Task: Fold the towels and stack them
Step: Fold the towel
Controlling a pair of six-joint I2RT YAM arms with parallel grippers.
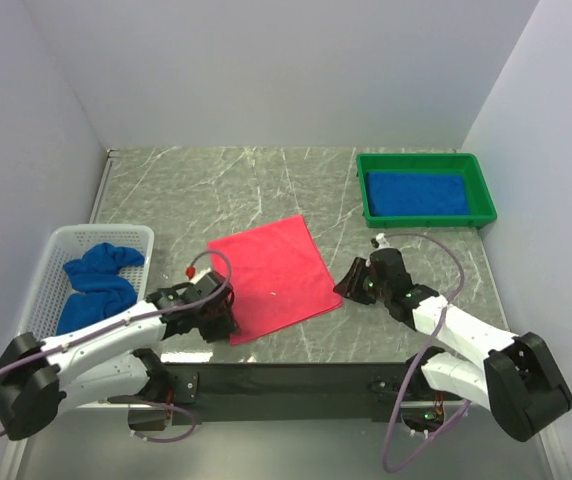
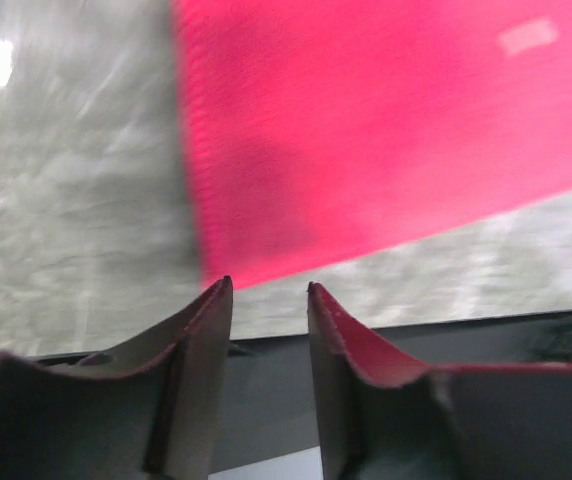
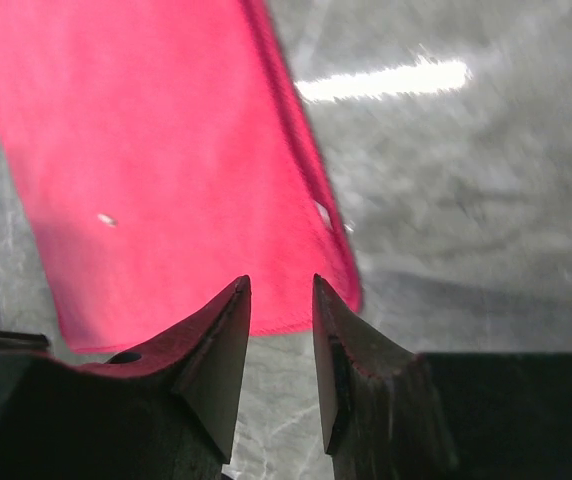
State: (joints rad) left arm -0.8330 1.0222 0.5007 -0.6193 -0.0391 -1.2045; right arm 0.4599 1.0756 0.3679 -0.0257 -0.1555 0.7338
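On the desk (image 1: 266, 190) the pink-red towel (image 1: 274, 277) lies flat between my arms. It's light, limp terry, so I'd pinch its near corners. My left pincer (image 2: 269, 287) and right pincer (image 3: 281, 282) both stand slightly spread, empty, just short of those corners.

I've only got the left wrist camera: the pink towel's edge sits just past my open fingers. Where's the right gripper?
Observer: The right gripper is at the pink towel's other near corner, jaws apart, nothing between them.
Operator: Is the towel lying flat?
Observer: Yes. The top view shows it folded over in two layers, turned at an angle.
Operator: Anything in the stack yet?
Observer: One blue towel lies flat in the green tray at the far right.
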